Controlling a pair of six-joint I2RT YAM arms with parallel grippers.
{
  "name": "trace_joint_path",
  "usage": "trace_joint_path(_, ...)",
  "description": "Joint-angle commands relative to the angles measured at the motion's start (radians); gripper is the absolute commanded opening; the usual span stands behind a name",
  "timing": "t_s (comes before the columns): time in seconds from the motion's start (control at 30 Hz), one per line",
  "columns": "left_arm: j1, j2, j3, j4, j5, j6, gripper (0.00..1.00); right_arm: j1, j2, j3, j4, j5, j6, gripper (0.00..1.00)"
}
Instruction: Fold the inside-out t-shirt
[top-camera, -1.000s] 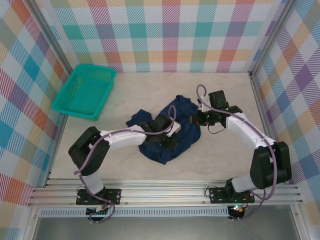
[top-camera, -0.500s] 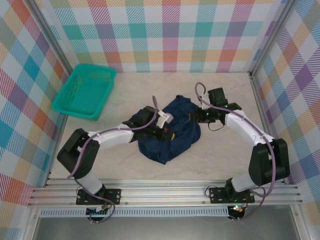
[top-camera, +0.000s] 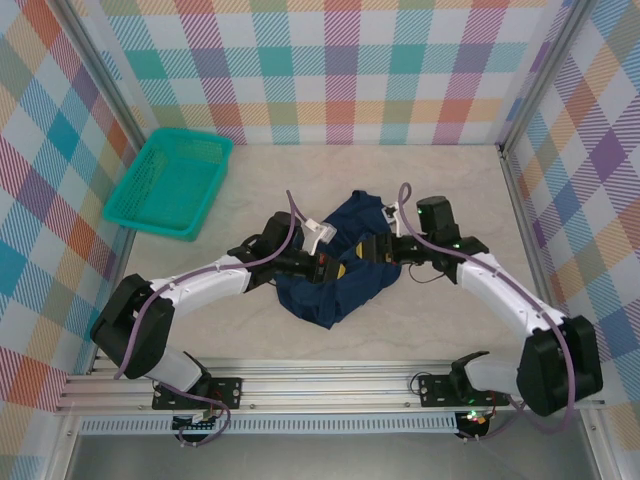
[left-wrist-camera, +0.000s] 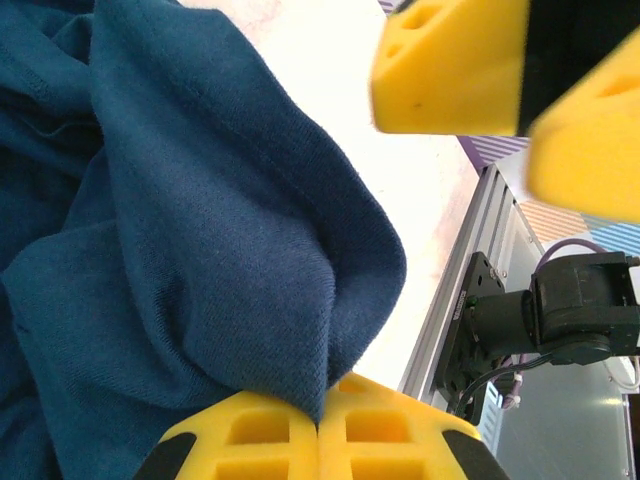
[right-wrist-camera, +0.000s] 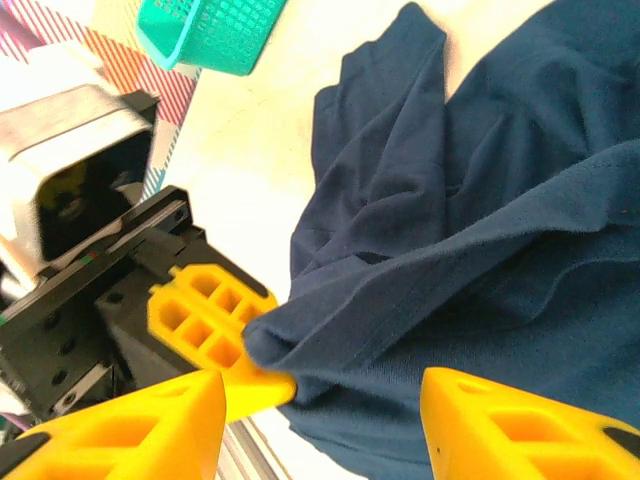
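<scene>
1. The left hand is clenched on the inside-out t-shirt. At the bottom edge of the left wrist view its yellow pads meet with only a thin pinch of cloth between them. With so little caught, I'd say a firm tug could pull the fold free.
2. The right hand is released. Its jaws stand apart along the bottom of the right wrist view and grip nothing, and the pinched point of cloth lies just beyond the gap.
3. The two hands are near each other at the centre of the top view. If the right one closes here, it may knock the left one's fingers. It may also take the same fold rather than a second hold farther along the cloth.
4. The shirt lies bunched in the middle of the worktop, heaped in overlapping folds. I can't make out a clear hem or sleeve. Lifting from a mid-fold could drag several layers up together and leave the shirt twisted rather than spread flat.
5. A twisted shirt would make any fold lopsided, so the cloth likely needs spreading out first.
6. The teal basket sits at the upper left of the top view, well apart from the shirt. I'd not expect it to interfere unless the cloth is swung wide that way.
</scene>
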Motion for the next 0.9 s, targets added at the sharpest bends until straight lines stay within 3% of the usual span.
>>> trace_joint_path(0.0,0.004,-0.019,-0.008,-0.003,-0.001,0.016,0.00,0.028,0.051,0.036,0.080,-0.023,0.097,0.54)
trace_joint_path(0.17,0.005,-0.018,-0.012,-0.003,-0.002,0.018,0.00,0.062,0.095,0.042,0.094,0.003,0.129,0.51)
trace_joint_path(0.37,0.004,-0.017,-0.013,-0.013,-0.011,0.022,0.00,0.067,0.087,0.032,0.079,0.034,0.129,0.24)
trace_joint_path(0.5,0.004,-0.021,-0.017,-0.019,-0.018,0.028,0.00,0.066,0.067,0.039,0.041,0.069,0.111,0.14)
trace_joint_path(0.77,0.004,-0.037,-0.031,-0.036,-0.034,0.045,0.00,0.057,0.033,0.064,-0.017,0.095,0.076,0.00)
trace_joint_path(0.87,0.004,-0.043,-0.038,-0.046,-0.045,0.057,0.04,0.052,0.022,0.076,-0.038,0.094,0.063,0.00)
